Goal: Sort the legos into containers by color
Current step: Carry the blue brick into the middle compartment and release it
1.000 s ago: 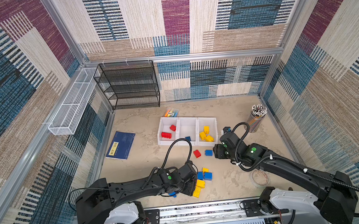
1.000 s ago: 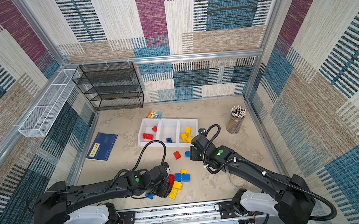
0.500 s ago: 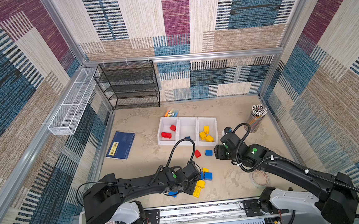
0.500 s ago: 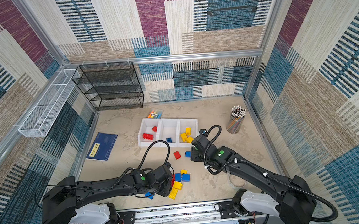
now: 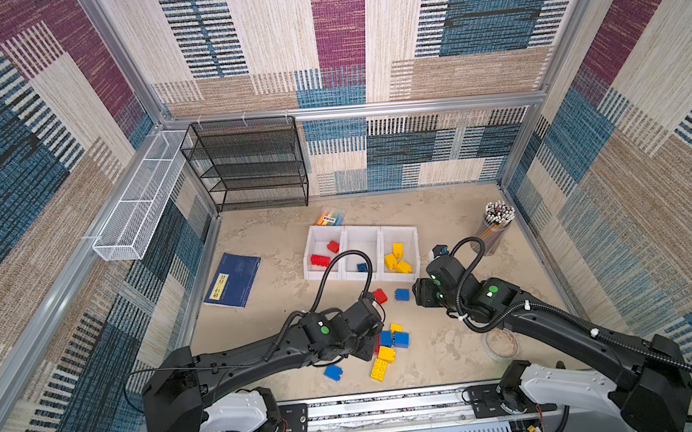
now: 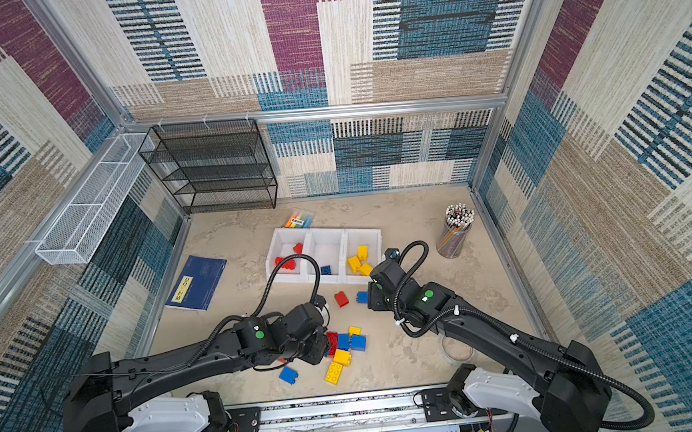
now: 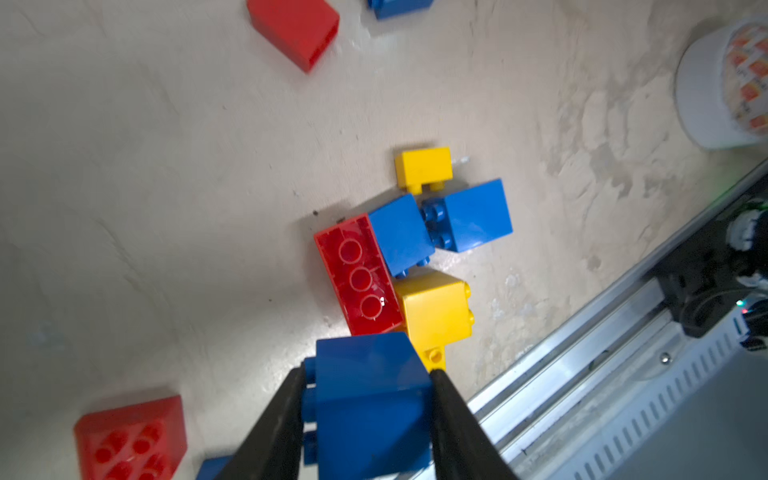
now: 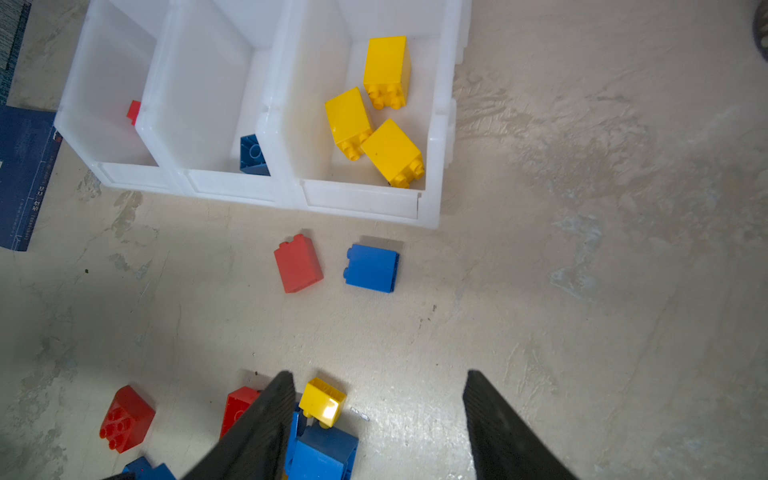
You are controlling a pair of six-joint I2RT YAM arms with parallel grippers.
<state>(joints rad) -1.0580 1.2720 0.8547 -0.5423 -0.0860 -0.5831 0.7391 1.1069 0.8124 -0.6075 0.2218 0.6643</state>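
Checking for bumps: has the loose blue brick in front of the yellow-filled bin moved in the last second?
No. The blue brick keeps its spot just short of the yellow-filled bin, beside the red brick.

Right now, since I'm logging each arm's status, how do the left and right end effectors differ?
The left end effector is shut on a blue square plastic brick; the right end effector is open and empty. The left sits over the loose pile of red, blue and yellow bricks; the right hangs nearer the three white plastic bins. Both have black tapered fingers.
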